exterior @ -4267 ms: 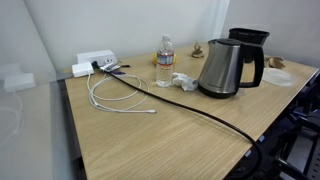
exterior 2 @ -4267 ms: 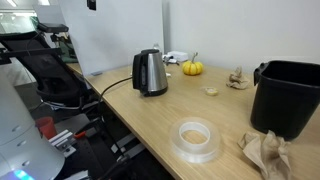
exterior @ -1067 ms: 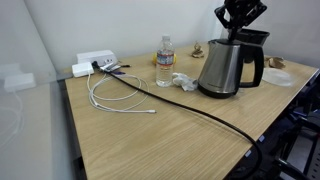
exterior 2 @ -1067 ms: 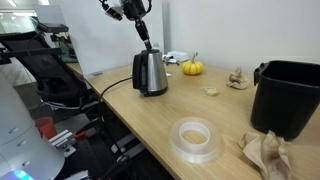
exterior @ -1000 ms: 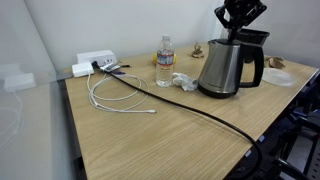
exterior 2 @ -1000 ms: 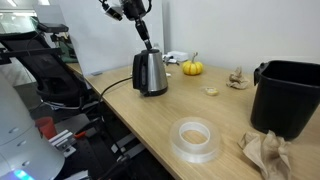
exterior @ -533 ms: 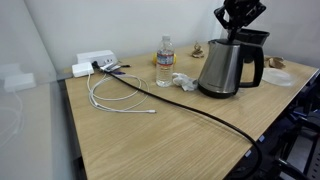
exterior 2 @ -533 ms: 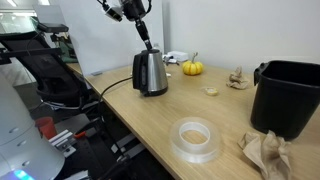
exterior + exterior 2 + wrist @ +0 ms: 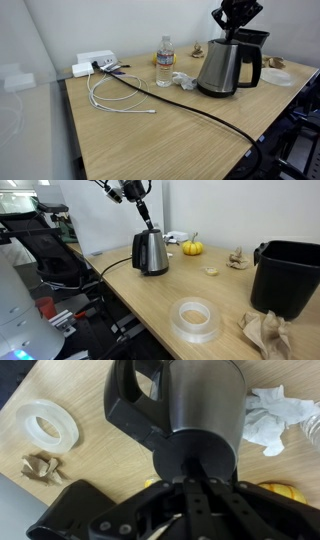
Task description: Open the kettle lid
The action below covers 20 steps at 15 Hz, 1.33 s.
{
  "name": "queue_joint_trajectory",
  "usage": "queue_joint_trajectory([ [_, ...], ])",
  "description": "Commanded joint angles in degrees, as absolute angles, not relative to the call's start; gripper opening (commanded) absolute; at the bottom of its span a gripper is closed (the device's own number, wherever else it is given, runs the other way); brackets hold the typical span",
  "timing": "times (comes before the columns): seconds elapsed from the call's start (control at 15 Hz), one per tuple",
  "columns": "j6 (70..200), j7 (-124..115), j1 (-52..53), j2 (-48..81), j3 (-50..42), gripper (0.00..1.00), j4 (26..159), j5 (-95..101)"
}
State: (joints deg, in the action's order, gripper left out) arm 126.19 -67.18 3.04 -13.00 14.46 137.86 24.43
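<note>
The steel kettle [image 9: 226,70] with its black loop handle [image 9: 257,68] stands at the table's far side; it also shows in an exterior view as the kettle [image 9: 151,254]. My gripper [image 9: 231,32] [image 9: 149,223] hangs straight over the kettle's top, shut, with its closed fingertips down at the black lid [image 9: 150,232]. From the wrist, my gripper [image 9: 197,472] points at the lid [image 9: 201,450], which lies flat on the kettle body [image 9: 205,395]. Nothing is held between the fingers. Whether the tips touch the lid I cannot tell.
A water bottle [image 9: 165,62], crumpled tissue [image 9: 183,80] and white cables [image 9: 118,95] lie beside the kettle. A black power cord [image 9: 205,113] crosses the table. A tape roll [image 9: 195,318], a black vessel [image 9: 288,275], a small pumpkin [image 9: 192,248] and crumpled paper [image 9: 265,332] are further along.
Some seconds ago the arm was out of view; it now stands over the kettle. In the last second the shut gripper has shifted only slightly at the lid.
</note>
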Motion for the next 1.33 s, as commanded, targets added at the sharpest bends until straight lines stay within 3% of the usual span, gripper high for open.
queue_joint_trajectory([
  [0.0, 126.4, -66.7, 3.6, -9.9, 14.3, 0.00, 137.2, 25.9],
  [1.27, 125.9, -55.6, 4.4, -10.0, 13.9, 0.00, 137.8, 25.6],
])
